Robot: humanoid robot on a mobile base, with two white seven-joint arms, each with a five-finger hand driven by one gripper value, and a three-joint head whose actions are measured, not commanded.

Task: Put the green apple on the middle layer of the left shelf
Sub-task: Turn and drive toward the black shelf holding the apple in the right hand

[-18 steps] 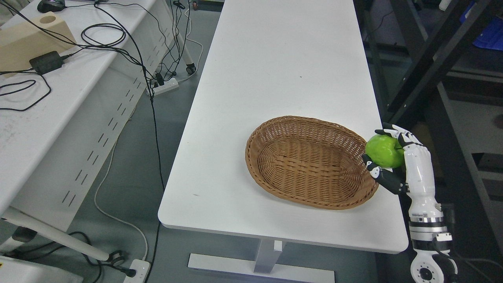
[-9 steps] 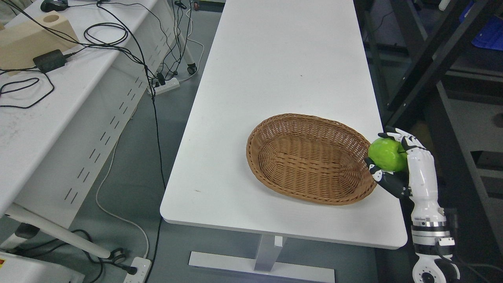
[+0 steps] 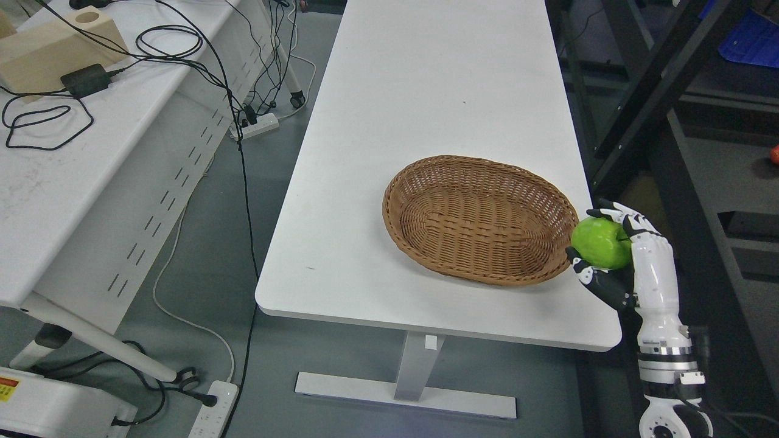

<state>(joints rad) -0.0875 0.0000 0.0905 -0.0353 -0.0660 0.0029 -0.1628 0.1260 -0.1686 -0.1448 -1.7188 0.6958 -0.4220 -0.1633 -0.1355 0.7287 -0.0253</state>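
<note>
At the upper left of the frame, a white side desk (image 3: 73, 201) is recorded, running down toward the lower left. On it are listed a beige block (image 3: 58, 44) with a round hole in its top, a black power adapter (image 3: 85, 79) just in front of the block, and loops of black cable (image 3: 45, 118) trailing across the surface and over the desk's edge. On the grey floor between the two tables, a white power strip (image 3: 258, 126) is seen at the top and a second power strip (image 3: 214, 413) at the bottom edge, with cables hanging down to them.

At centre, a long white table (image 3: 426, 91) is shown, extending from the top of the frame to the lower middle, carried on a white pedestal foot (image 3: 406, 395). An oval wicker basket (image 3: 481, 220) is set on the table's near right part; nothing is seen inside it.

At the right, just beyond the basket's right rim, the green apple (image 3: 600, 243) is held off the table's right edge. It is grasped by the right hand (image 3: 618, 255), whose black-and-white fingers (image 3: 627, 220) are wrapped over its top and whose thumb is pressed beneath it. The white forearm rises from the lower right corner. Dark shelving (image 3: 681, 109) fills the right margin behind the hand.
</note>
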